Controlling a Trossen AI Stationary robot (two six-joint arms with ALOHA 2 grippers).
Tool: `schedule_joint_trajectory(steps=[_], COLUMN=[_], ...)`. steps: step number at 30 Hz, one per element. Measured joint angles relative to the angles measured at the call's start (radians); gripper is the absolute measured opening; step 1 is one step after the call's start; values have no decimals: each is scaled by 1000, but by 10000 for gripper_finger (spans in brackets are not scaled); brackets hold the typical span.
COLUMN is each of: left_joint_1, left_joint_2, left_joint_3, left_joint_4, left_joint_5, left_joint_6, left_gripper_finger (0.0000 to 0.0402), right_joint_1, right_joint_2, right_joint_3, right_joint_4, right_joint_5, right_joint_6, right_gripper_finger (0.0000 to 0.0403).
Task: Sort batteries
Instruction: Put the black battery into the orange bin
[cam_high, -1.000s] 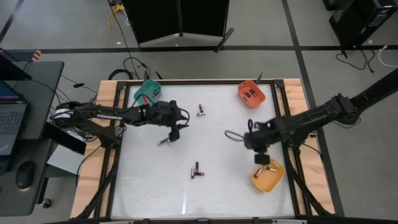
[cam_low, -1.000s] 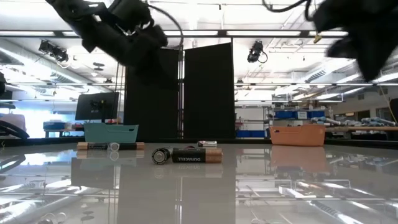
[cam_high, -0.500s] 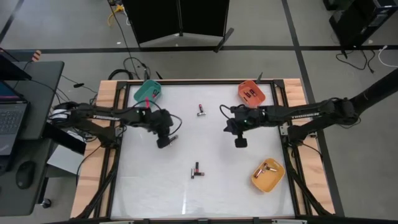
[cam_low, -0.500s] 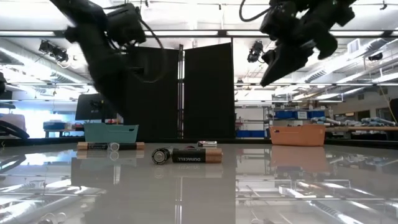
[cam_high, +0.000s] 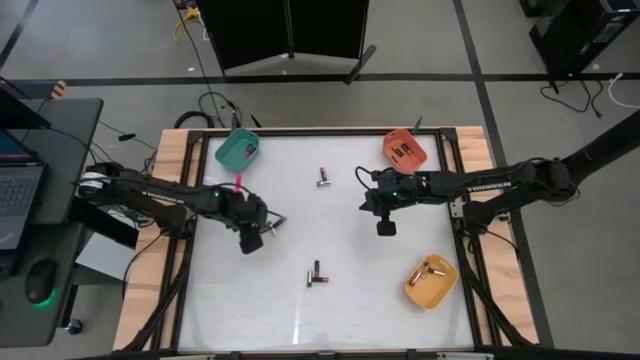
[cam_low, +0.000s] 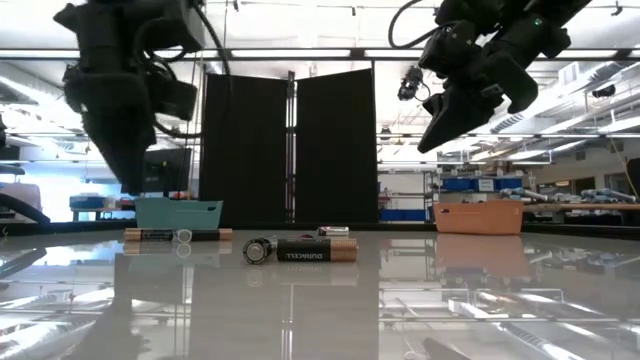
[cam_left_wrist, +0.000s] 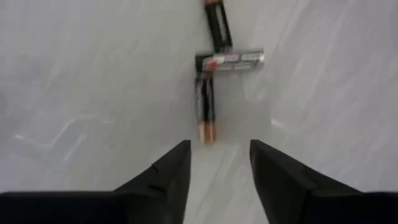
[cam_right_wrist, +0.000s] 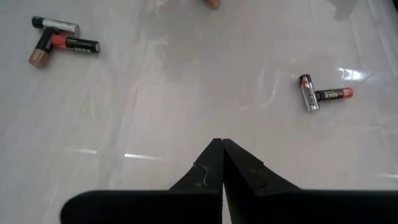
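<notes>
Centrally, left fingers apart over open table; right fingers together.

Two dark, slender jointed arms, black cables looping along each. Left gripper: broad matte-black wedge fingers. Right gripper: tapered black fingers.

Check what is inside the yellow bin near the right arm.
In the high view the yellow plastic bin holds a few small batteries, lying loose. Their exact count and anything beneath them cannot be made out.
</notes>
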Motion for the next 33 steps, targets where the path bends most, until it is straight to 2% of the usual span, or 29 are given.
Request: schedule_joint_trajectory(steps=[4,7,16,23,30,33], left_joint_1=[-3,-3,-3,-3,5,12], left_joint_2=[0,0,1,1,-2,-2], left_joint_3=[-35,-60,-142,-195,-263,-279], left_joint_4=[29,70,220,275,354,374], left_joint_5=[-5,-10,-42,-43,-49,-53], left_joint_6=[-21,-26,-55,-73,-69,-68], left_gripper_finger=[214,228,207,205,201,188], right_joint_1=[0,0,0,0,0,0], right_joint_2=[0,0,0,0,0,0], right_joint_3=[0,0,0,0,0,0], right_joint_4=[14,14,22,22,24,40], right_joint_5=[0,0,0,0,1,8], right_joint_6=[0,0,-7,-8,-19,-23], right_gripper_finger=[17,24,12,23,12,14])
